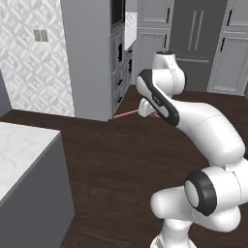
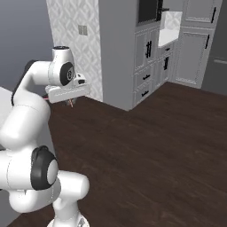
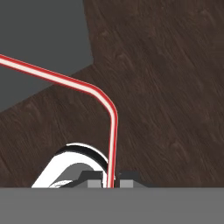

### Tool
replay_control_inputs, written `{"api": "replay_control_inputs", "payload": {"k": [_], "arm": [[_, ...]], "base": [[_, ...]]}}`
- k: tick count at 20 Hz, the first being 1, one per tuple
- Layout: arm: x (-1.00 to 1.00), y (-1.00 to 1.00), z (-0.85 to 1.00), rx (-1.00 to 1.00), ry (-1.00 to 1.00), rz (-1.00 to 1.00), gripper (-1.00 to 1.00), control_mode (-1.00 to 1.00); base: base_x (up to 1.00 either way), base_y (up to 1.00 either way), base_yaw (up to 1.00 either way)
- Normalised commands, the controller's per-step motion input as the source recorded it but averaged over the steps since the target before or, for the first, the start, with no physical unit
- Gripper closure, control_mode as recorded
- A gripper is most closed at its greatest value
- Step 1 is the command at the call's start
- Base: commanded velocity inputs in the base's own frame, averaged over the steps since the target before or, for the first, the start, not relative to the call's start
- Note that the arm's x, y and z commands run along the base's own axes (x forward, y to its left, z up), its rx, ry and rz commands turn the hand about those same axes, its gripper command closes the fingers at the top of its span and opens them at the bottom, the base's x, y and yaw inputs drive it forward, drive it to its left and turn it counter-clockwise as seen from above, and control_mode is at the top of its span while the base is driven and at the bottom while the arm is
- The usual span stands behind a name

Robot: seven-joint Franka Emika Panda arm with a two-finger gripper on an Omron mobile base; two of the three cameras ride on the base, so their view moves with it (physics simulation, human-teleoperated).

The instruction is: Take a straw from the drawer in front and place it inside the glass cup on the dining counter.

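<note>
At the far left of the left base view a white marble slab with faint grey veins on a grey base, the table meant for dining, is cut off by the picture's edge; no glass cup can be made out on the part that shows. Rightward across the dark wood floor stands a tall grey cabinet block, and just past its foot the thin red-pink straw juts out level from the white arm's pincer, its free end aimed left toward the cabinet and, beyond it, toward the table.

In the hand view the straw rises from between the two dark tips of the pincer, then bends sharply and runs away to the upper left over the floor and a flat grey surface. The tips stand together, clamped on the straw's short leg. So the long leg lies crosswise to the pincer's own axis, and so does the short leg; I judge that the coming move depends on this, since the long leg would have to be tipped upright above the cup's mouth before lowering.

In the right base view the pincer hangs under the hand near the patterned wall; the straw there is at most a faint reddish fleck, too small to be sure of. The drawer cannot be picked out among the grey cabinet fronts further right.
</note>
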Motion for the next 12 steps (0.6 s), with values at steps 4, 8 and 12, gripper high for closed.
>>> {"api": "replay_control_inputs", "payload": {"k": [4, 8, 12], "arm": [[0.0, 0.0, 0.0, 0.0, 0.0, 0.0, 1.0, 1.0], [0.0, 0.0, 0.0, 0.0, 0.0, 0.0, 1.0, 1.0], [0.0, 0.0, 0.0, 0.0, 0.0, 0.0, 1.0, 1.0]], "base": [[1.0, 0.0, 0.0], [1.0, 0.0, 0.01], [1.0, -0.04, 0.17]]}}
